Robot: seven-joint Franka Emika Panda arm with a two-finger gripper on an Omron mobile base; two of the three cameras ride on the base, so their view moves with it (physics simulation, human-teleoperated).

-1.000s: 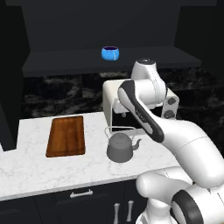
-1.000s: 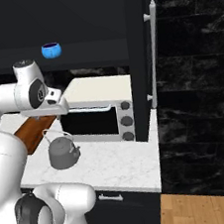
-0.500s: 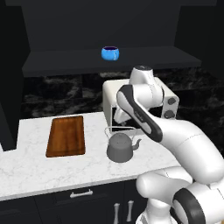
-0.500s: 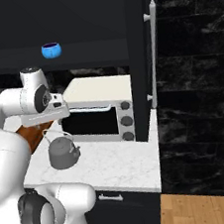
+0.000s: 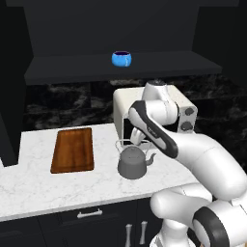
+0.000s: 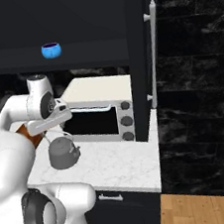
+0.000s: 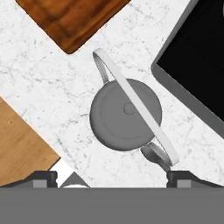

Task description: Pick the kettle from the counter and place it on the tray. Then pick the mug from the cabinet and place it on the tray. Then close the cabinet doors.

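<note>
Hovering above the kettle (image 7: pixel 126 114), the gripper (image 7: pixel 111 178) is pointing straight down with its jaws spread wide — nothing is sitting between the fingertips (image 7: pixel 41 178). In the hand view the two dark tips are rising at the bottom edge, one on each side, and the kettle is lying just beyond them, seen from above: round dark grey body, small knob at its centre, thin wire loop handle arching diagonally across the lid, short spout reaching toward the lower right tip. No contact is visible between fingers and kettle.

In the left base view the arm is bending over the kettle (image 5: pixel 132 161), which is standing upright on the counter (image 5: pixel 48 188), just in front of the toaster oven (image 5: pixel 183 103). The right base view is showing the gripper (image 6: pixel 48 124) directly over the kettle (image 6: pixel 63 153), clear of it.

The tray (image 5: pixel 73 149) is lying flat on the counter to the left of the kettle, apart from it and bare; its corner (image 7: pixel 72 19) is showing at the top of the hand view.

The mug (image 5: pixel 121 59) is sitting on the dark shelf inside the cabinet (image 5: pixel 72 67), above and behind the oven — the cabinet is standing open, and one of the cabinet doors (image 6: pixel 141 55) is swung out, its silver handle (image 6: pixel 154 48) facing the right base camera.
</note>
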